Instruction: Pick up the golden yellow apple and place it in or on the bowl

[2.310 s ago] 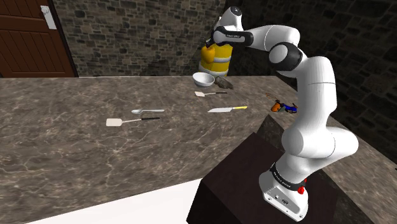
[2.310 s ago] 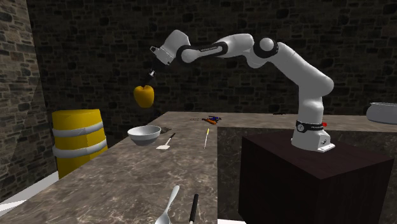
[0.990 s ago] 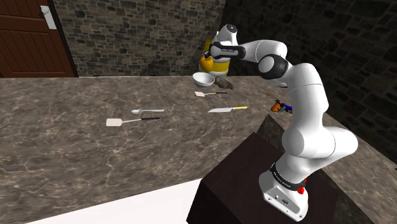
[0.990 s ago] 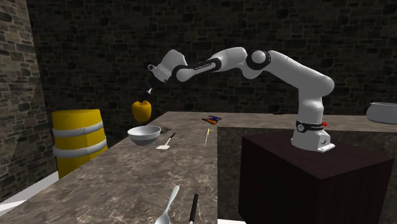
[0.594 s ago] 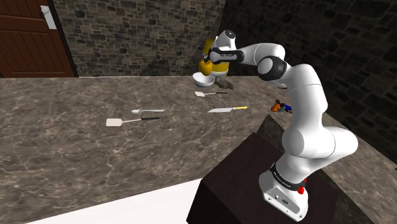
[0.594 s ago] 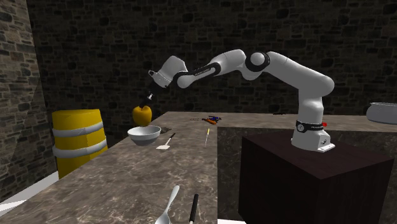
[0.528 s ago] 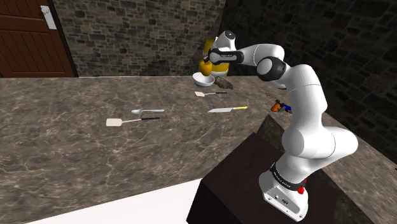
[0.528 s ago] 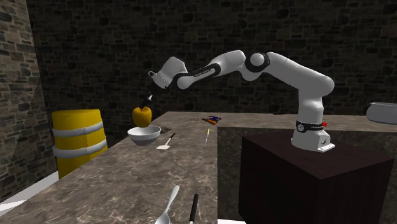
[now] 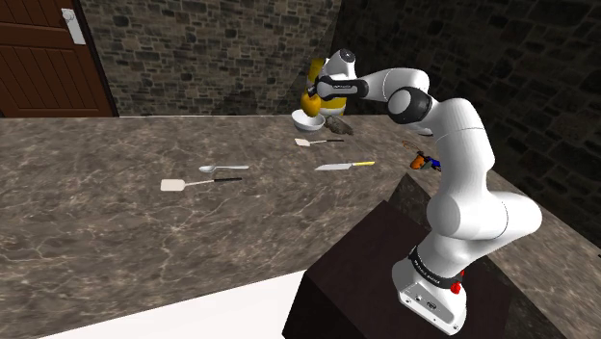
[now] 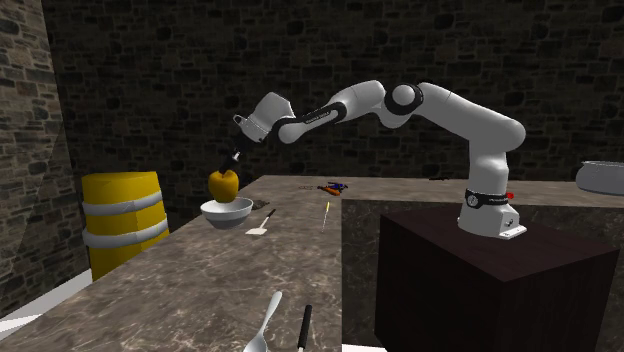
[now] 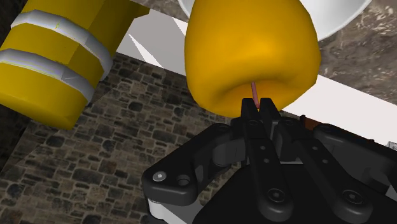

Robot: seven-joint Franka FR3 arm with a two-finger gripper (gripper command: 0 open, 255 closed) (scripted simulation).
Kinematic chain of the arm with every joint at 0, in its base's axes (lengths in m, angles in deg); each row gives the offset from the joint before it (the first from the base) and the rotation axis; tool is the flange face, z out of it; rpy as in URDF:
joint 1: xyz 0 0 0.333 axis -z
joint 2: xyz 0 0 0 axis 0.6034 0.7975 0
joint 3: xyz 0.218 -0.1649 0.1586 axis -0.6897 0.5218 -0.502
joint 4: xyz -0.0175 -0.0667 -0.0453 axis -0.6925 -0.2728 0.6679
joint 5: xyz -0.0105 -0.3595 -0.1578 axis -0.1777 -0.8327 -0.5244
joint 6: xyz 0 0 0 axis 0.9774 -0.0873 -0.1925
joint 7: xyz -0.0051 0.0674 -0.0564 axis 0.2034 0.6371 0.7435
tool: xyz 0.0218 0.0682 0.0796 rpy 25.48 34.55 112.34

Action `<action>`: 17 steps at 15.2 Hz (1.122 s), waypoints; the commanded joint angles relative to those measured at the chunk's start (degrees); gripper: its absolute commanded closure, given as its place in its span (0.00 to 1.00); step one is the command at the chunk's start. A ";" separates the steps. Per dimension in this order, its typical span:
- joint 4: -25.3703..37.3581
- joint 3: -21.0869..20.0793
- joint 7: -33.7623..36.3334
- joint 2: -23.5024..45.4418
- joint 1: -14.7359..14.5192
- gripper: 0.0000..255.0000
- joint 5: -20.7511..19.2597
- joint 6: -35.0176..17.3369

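The golden yellow apple (image 10: 224, 184) hangs by its thin stem from my gripper (image 10: 236, 157), which is shut on that stem. It is right over the white bowl (image 10: 227, 211), with its underside about level with the rim. In the wrist view the apple (image 11: 251, 54) bulges just past my fingertips (image 11: 264, 108), which pinch the reddish stem, and the bowl (image 11: 343, 16) peeks out behind the fruit. From the shoulder view the apple (image 9: 309, 100) and bowl (image 9: 308, 122) sit at the far end of the marble counter, under my hand (image 9: 318, 92).
A yellow barrel with white bands (image 10: 122, 220) stands on the floor beyond the counter's end. A small white spatula (image 10: 260, 225) lies beside the bowl. A knife (image 9: 342, 166), a spoon (image 9: 223, 169) and another spatula (image 9: 193, 182) lie mid-counter. The dark stand (image 9: 376, 270) is at lower right.
The arm has lowered the apple steadily, from well above the bowl down to just over its rim. The grip on the stem has stayed the same.
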State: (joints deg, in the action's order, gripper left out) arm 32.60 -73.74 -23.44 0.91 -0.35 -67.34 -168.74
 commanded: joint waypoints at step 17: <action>-15.38 -0.81 2.88 -11.54 3.90 0.00 -0.42 -3.35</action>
State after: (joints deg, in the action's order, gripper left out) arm 17.25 -74.55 -20.57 -10.61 3.55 -67.76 -172.09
